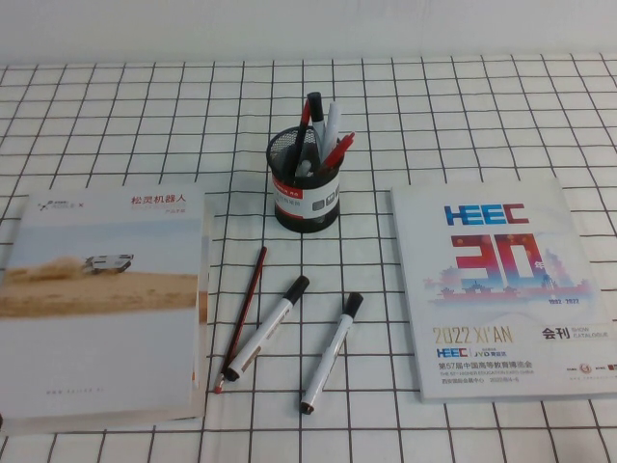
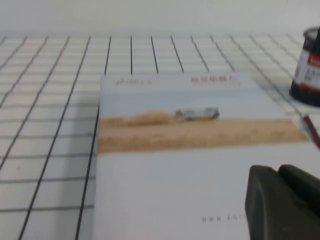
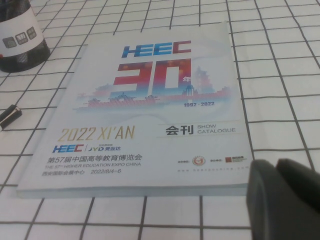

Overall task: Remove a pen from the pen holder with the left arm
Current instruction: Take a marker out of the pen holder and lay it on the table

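Left gripper [image 2: 278, 175], its dark fingers pressed together on nothing, hangs low over the near part of a pale rectangular booklet [image 1: 101, 309] whose cover shows a white vehicle on tan sand under red Chinese lettering. It appears only in the left wrist view; the high view shows neither arm.

Right gripper [image 3: 282, 190], a dark shape seen only in the right wrist view, hangs over the near corner of a white glossy show catalogue [image 1: 506, 289] printed with blue "HEEC", a large red "30" and gold "2022 XI'AN".

Between the two publications, toward the far side, a black round mesh pen holder [image 1: 305, 198] with a white-and-red label stands upright on the white tablecloth with a black grid [image 1: 116, 106]. A cluster of pens [image 1: 318, 130], red, black and white among them, leans out of its top, well apart from the left gripper.

On the cloth nearer the robot lie three loose writing tools, side by side, the left two touching at their near ends. A thin dark-red pencil [image 1: 246, 313] is just beside the booklet's right edge. Next comes a white marker with a black cap [image 1: 270, 326], and then a second white black-capped marker [image 1: 333, 352], the one closest to the catalogue. All three slant with their far ends tipped toward the right.
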Motion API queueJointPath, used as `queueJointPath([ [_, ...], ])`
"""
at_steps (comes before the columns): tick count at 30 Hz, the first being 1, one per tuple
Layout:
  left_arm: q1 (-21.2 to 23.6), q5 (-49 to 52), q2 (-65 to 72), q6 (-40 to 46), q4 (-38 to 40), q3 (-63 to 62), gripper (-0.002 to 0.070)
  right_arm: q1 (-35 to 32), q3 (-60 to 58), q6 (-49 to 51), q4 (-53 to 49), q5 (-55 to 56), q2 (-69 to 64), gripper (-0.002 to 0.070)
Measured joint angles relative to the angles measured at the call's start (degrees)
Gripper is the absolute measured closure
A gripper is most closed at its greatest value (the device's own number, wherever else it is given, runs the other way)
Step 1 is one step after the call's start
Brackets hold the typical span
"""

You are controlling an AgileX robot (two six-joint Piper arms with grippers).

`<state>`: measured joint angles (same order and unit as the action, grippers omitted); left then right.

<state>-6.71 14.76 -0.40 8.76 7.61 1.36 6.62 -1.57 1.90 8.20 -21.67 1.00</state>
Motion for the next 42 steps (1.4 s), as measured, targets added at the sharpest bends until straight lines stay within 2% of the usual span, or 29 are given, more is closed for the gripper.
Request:
queueJointPath([
  [9,0.0,6.8,0.0,0.0,-1.8,0.0,0.0676,0.0,0.0,0.0,0.0,0.0,0.0,0.0691],
  [42,0.0,7.2,-0.1,0.0,-1.8,0.0,0.0676,0.0,0.0,0.0,0.0,0.0,0.0,0.0691],
])
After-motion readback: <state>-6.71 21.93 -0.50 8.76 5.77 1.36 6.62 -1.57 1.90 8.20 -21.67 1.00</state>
